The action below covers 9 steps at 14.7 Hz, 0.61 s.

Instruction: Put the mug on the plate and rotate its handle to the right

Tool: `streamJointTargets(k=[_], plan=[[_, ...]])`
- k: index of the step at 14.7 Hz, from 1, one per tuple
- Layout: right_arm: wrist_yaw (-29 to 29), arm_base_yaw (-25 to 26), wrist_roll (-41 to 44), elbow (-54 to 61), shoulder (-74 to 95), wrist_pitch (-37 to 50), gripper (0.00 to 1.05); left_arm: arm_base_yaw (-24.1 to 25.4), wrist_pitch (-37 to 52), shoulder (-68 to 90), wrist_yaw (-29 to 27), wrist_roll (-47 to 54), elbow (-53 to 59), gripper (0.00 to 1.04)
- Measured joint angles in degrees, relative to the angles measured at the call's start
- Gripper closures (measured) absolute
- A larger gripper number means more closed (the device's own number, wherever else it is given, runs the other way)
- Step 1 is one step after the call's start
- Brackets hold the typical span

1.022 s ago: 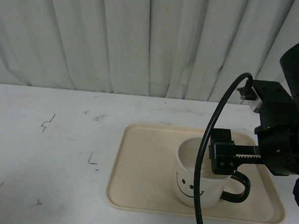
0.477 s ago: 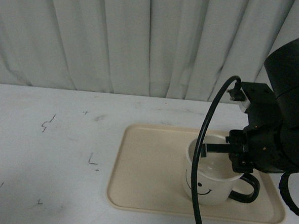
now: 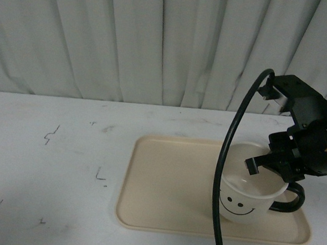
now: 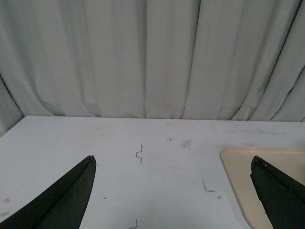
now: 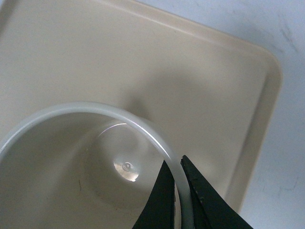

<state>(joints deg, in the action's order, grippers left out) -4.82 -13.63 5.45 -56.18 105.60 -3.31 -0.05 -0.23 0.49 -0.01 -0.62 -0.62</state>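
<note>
The white mug (image 3: 246, 190) stands upright on the right part of the beige plate (image 3: 165, 183), its smiley face turned toward the front. Its dark handle (image 3: 293, 200) sticks out to the right. My right gripper (image 3: 262, 162) is shut on the mug's rim from above. In the right wrist view the two black fingertips pinch the white rim (image 5: 100, 109), one inside and one outside, at my right gripper (image 5: 175, 163), with the plate (image 5: 190, 62) underneath. My left gripper (image 4: 171, 162) hangs open over the white table, nothing between its fingers, the plate's corner (image 4: 238, 174) beside one finger.
A black cable (image 3: 224, 176) from the right arm loops down in front of the mug. The white table (image 3: 49, 171) carries small pen marks left of the plate. A pale curtain (image 3: 157, 44) closes off the back.
The right gripper has carried the mug to the right across the plate but hardly turned it. The smiley face is still toward the front, and the handle still points right.
</note>
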Motion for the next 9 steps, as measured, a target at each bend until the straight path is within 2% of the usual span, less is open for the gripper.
streamJointTargets(k=[4,7,9], plan=[[-2.4,1.6,9.9,-1.1,0.2,-1.0,1.01,0.0,0.0,0.0,0.0,0.0,0.0,0.07],[-3.2,3.6,14.2,-0.9,1.3,-0.4,1.01,0.0,0.0,0.0,0.0,0.0,0.0,0.07],[-5.7,3.9,16.4,-0.3,1.6,-0.9,1.01,0.0,0.0,0.0,0.0,0.0,0.0,0.07]])
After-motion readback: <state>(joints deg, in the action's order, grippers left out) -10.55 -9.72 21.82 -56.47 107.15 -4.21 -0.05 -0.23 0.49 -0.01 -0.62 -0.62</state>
